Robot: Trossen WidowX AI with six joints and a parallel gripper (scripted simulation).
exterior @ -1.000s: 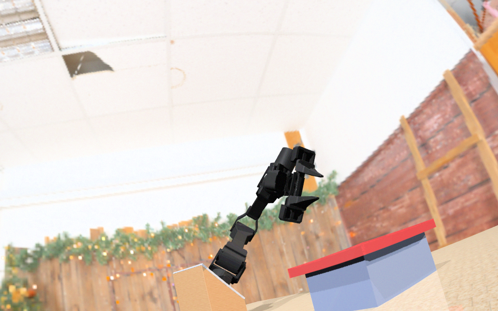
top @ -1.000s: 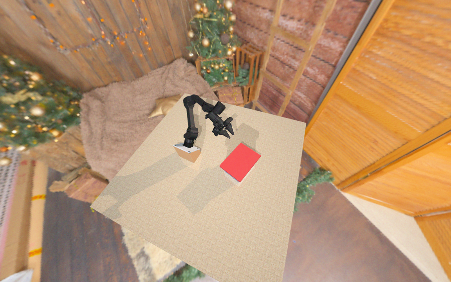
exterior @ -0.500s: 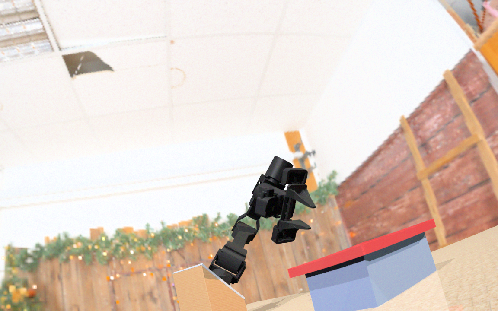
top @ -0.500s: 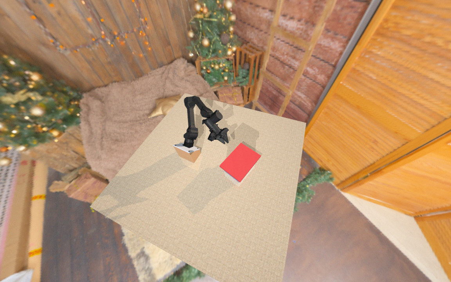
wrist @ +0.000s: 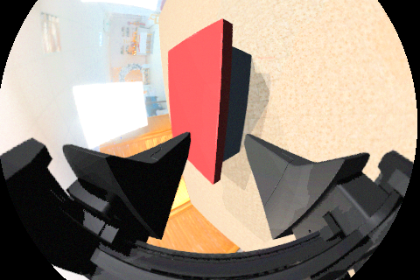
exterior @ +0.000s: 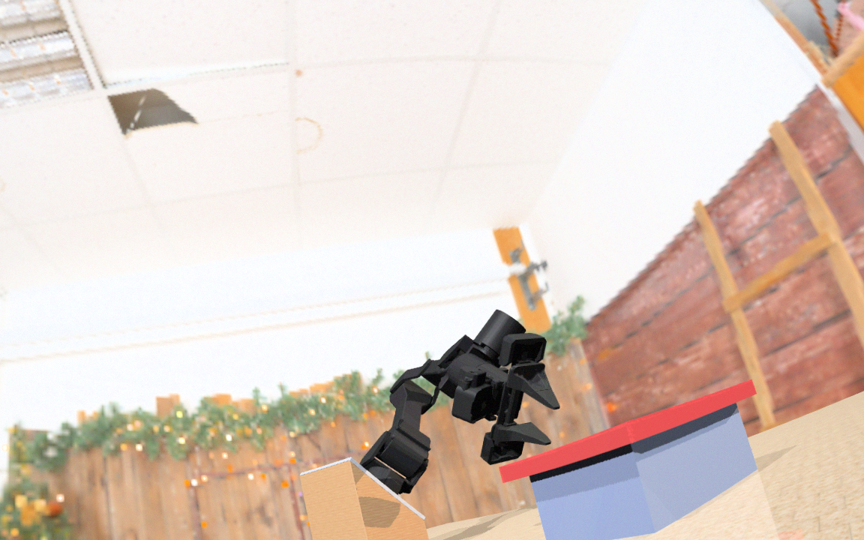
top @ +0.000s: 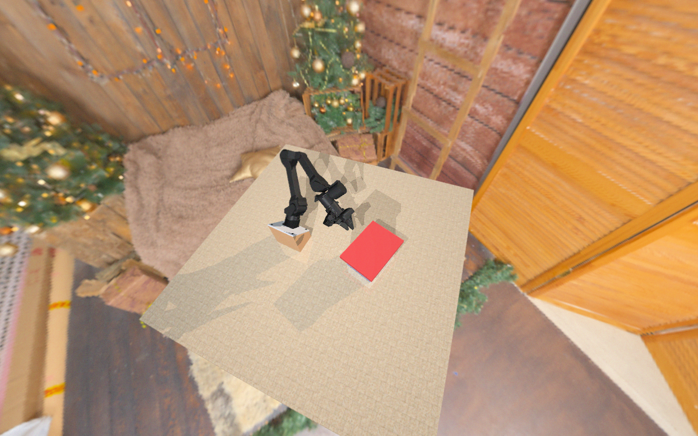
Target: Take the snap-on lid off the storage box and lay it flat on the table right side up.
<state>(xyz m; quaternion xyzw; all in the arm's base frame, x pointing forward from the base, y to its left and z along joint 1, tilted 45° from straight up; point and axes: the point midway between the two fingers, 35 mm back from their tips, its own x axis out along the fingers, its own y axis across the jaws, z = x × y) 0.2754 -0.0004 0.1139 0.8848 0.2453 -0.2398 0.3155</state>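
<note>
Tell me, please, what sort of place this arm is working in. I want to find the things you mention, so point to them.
Probably a room decorated for Christmas: a bauble-hung Christmas tree (top: 327,48), a string of orange lights (top: 162,60) on the plank wall, and a garland (exterior: 220,419).

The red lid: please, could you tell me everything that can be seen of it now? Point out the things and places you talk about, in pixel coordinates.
The red lid (top: 371,250) (exterior: 623,433) (wrist: 197,92) is a flat, four-cornered plate, longer than wide, plain and smooth, with a thin edge; it looks like plastic. It sits on top of the blue box (exterior: 592,500) (wrist: 238,101), overhanging its walls. Its underside is hidden, so the snaps cannot be seen. The gripper (top: 350,226) (exterior: 553,424) (wrist: 219,138) stands open beside one edge, apparently not touching it.
</note>
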